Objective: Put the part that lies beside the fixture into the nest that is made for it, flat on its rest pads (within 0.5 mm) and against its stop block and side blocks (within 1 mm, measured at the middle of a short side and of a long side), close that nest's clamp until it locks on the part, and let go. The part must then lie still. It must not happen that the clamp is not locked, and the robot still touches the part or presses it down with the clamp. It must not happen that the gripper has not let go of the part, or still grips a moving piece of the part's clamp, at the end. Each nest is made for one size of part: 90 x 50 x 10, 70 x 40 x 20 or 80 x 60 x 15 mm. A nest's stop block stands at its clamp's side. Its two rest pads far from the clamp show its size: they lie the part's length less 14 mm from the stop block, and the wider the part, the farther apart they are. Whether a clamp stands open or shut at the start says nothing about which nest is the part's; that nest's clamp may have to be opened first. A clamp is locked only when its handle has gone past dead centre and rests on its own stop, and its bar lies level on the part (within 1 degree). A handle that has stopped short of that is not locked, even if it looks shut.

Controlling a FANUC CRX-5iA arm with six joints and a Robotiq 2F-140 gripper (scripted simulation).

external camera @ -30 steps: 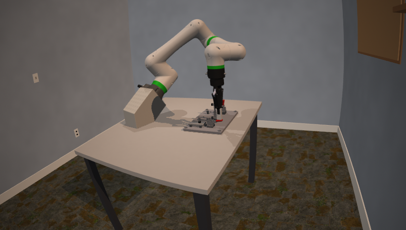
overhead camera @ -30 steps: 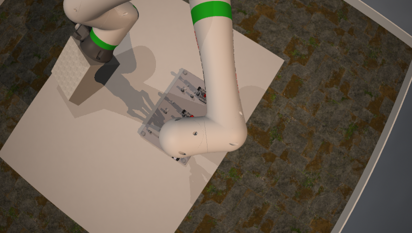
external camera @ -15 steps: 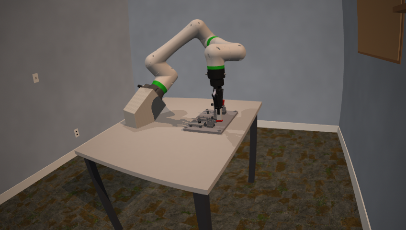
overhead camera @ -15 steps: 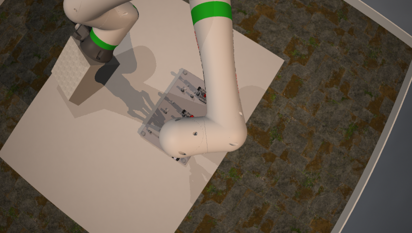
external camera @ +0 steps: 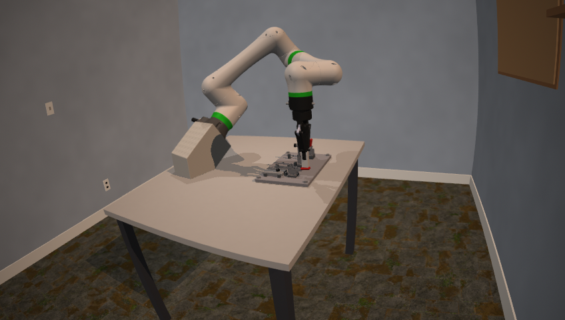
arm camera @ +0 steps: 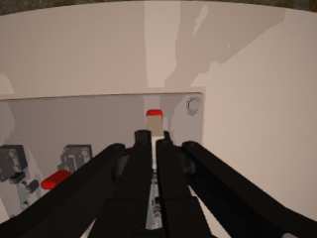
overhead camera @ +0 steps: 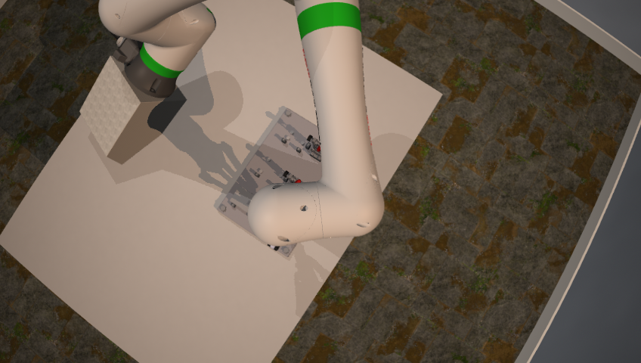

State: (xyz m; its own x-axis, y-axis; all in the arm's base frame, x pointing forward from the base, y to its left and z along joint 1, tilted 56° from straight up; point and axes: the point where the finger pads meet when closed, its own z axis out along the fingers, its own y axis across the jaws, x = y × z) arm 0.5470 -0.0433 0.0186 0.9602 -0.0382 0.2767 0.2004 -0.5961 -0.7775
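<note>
The grey fixture plate (overhead camera: 263, 172) lies on the table near its right edge and also shows in the side view (external camera: 293, 169). It carries several small blocks, pads and clamps with red-tipped handles (overhead camera: 297, 181). My gripper (arm camera: 155, 127) is shut with nothing between the fingers. It points straight down over the plate's near-corner clamp (external camera: 304, 160). In the wrist view, one red handle tip (arm camera: 154, 114) lies just beyond my fingertips and another (arm camera: 55, 178) lies to the left. My forearm hides the near part of the plate in the top view. I cannot make out the part clearly.
The robot's base block (overhead camera: 117, 107) stands at the table's back left. The plate's corner bolt (arm camera: 193, 105) is set in from the table edge, with bare tabletop beyond it. A second clamp handle (overhead camera: 317, 147) stands by my forearm.
</note>
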